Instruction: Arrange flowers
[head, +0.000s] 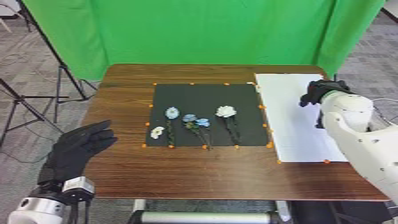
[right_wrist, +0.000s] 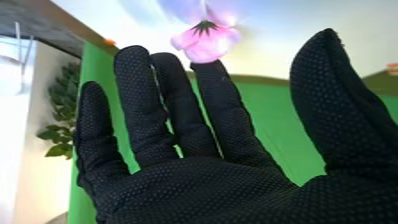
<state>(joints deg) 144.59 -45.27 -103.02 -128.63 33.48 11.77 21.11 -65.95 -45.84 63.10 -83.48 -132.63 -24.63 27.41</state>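
Clock directions are read on the head view, 12 at the far side.

Right hand (head: 327, 89), in a black glove of finely dimpled fabric: at 2 to 3 o'clock, over the far half of a smooth white rectangular sheet (head: 298, 142). State: released, fingers long and straight, thumb held well apart. In the right wrist view, a soft pink blossom (right_wrist: 209, 44) with rounded, translucent petals, a dark spiky green base and a thin stem lies at the fingertips; whether it touches them, I cannot tell.

Left hand (head: 78, 150), same black fabric: at 8 o'clock, just beside the table edge, released, fingers loosely extended.

Specimens on the matte black rectangular mat (head: 191, 95), relative to its centre:
- 8 o'clock: small white flower (head: 157, 132), flat, open petals.
- 9 o'clock: pale blue oval bloom (head: 171, 113) on a straight leafy stem.
- Just off centre, toward 8: blue two-headed spray (head: 202, 122), green leaves, thin splayed stems.
- Toward 2: ruffled white bloom (head: 226, 111), full and rounded, dark slender stem trailing toward 5.

Small orange markers line the mat and the sheet. Beneath both: brown wood-grained table (head: 124, 170). At 12 o'clock, a softly folded green cloth backdrop (head: 204, 35).
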